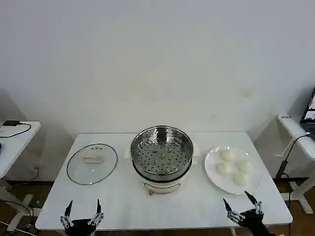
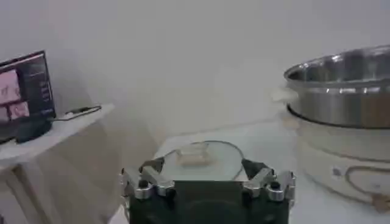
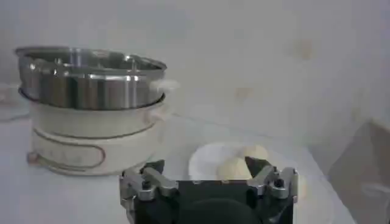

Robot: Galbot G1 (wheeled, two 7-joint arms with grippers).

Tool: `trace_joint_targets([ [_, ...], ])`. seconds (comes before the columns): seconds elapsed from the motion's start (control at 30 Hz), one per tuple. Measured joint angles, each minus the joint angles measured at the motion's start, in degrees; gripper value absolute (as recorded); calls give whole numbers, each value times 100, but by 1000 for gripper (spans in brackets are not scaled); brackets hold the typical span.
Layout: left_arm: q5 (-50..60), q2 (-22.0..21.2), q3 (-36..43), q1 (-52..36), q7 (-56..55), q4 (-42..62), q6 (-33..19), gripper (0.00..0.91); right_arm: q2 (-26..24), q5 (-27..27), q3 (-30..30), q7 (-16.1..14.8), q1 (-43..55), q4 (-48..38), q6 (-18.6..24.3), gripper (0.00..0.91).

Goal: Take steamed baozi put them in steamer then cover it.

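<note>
The shiny steamer (image 1: 161, 151) stands uncovered at the table's middle on its white base, its perforated tray bare. Several off-white baozi (image 1: 234, 168) lie on a white plate (image 1: 212, 169) to its right. The glass cover (image 1: 92, 163) with a white handle lies flat on the table to the steamer's left. My left gripper (image 1: 82, 208) hovers open at the front edge, short of the cover (image 2: 198, 159). My right gripper (image 1: 241, 203) is open at the front right, just short of the plate and baozi (image 3: 234, 167). Nothing sits between either pair of fingers.
The white table (image 1: 123, 201) has bare surface in front of the steamer. A side table (image 1: 12, 140) with a black cable stands at far left; another stand with a screen edge (image 1: 309, 110) is at far right. A plain white wall lies behind.
</note>
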Motion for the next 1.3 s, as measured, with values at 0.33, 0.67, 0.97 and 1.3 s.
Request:
trace_joint_targets([
  [0.33, 93, -26, -288, -52, 109, -52, 326, 907, -1267, -1049, 484, -955, 966, -547, -242, 907],
  [0.67, 256, -92, -369, -32, 124, -6, 427, 907, -2807, -2166, 32, -2577, 2679, -1753, 83, 907],
  [0.97, 329, -181, -434, -64, 128, -3, 474, 907, -3637, -2771, -2197, -3751, 5498, -3097, 552, 907],
  [1.3, 341, -262, -535, -69, 134, -128, 523, 907, -3378, -3114, -5235, -4473, 8640, -4750, 922, 907],
])
